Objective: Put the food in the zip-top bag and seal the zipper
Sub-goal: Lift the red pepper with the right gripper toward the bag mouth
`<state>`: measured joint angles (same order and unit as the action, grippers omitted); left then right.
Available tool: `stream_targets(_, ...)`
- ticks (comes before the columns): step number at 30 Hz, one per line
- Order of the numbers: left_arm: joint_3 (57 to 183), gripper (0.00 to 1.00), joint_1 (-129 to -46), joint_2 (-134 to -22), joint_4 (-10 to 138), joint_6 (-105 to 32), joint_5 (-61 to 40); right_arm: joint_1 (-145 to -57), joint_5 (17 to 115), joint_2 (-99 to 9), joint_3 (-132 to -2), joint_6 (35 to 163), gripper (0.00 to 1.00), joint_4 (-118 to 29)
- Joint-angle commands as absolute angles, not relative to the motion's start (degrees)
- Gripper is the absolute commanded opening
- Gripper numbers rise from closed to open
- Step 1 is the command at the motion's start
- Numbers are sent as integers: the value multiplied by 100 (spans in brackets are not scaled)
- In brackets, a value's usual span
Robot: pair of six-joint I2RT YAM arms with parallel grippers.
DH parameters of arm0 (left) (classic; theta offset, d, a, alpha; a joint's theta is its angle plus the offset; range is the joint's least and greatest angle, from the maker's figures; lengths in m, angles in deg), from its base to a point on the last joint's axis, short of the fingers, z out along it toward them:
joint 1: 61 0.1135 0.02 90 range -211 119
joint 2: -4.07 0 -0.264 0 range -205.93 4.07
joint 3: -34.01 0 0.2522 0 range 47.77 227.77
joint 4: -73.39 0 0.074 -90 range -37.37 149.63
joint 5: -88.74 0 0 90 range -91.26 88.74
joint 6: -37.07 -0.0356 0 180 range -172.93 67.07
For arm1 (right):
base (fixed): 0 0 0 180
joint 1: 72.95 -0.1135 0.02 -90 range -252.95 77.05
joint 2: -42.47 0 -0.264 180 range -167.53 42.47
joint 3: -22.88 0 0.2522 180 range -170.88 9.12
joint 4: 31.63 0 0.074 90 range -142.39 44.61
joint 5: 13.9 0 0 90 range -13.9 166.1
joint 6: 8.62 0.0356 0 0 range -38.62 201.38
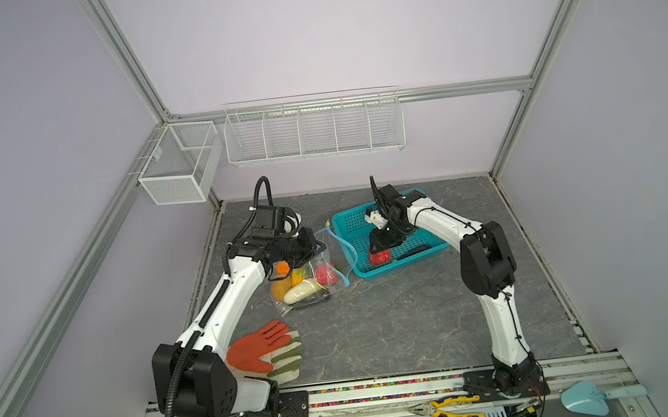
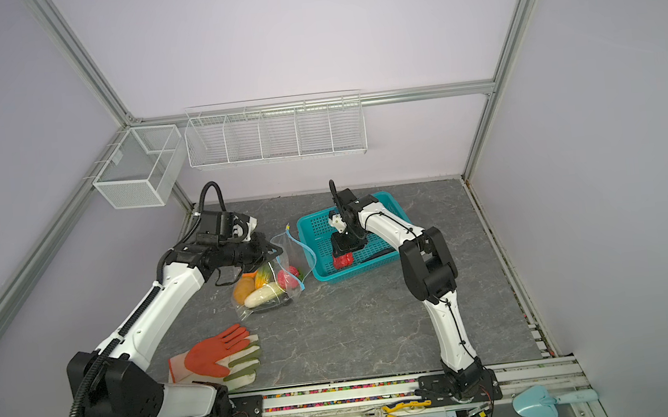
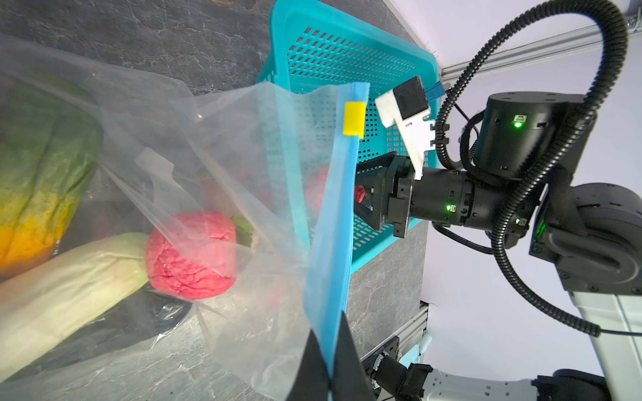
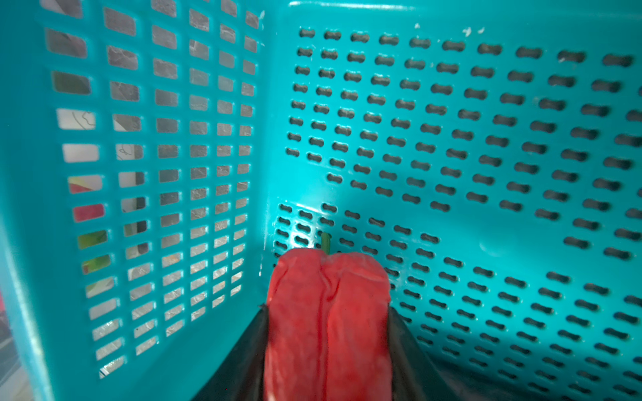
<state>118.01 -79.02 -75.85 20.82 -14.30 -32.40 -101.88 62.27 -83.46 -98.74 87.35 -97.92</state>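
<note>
On the grey surface (image 1: 397, 320) a teal basket (image 1: 396, 266) stands just beside the zip-top bag (image 1: 327, 247), which lies open-mouthed with food (image 1: 302, 293) inside. The right pincer (image 4: 326, 309), down in the basket, pinches a red pepper (image 4: 328, 277). The left pincer (image 3: 328, 335) is pressed together on the light-blue zipper (image 3: 342, 208), whose yellow slider (image 3: 354, 118) sits at the far end.
</note>
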Motion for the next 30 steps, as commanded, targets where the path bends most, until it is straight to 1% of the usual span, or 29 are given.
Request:
stream_targets(1, 11770, 0, -7910, -7627, 2175, -1411, -3225, -10092, 6092, -8061, -9831, 8819, 46, -9667)
stream_targets(16, 11797, 0, -7910, -7687, 2164, -1429, -3245, -9922, 5823, -7535, -9414, 9050, 47, -9179)
stream_targets(23, 11921, 0, -7915, -7741, 2084, -1463, -3230, -9868, 5477, -7296, -8982, 9272, 47, -8468)
stream_targets(30, 11870, 0, -7910, -7773, 2138, -1450, -3218, -9844, 5438, -6941, -8657, 9355, 48, -8154)
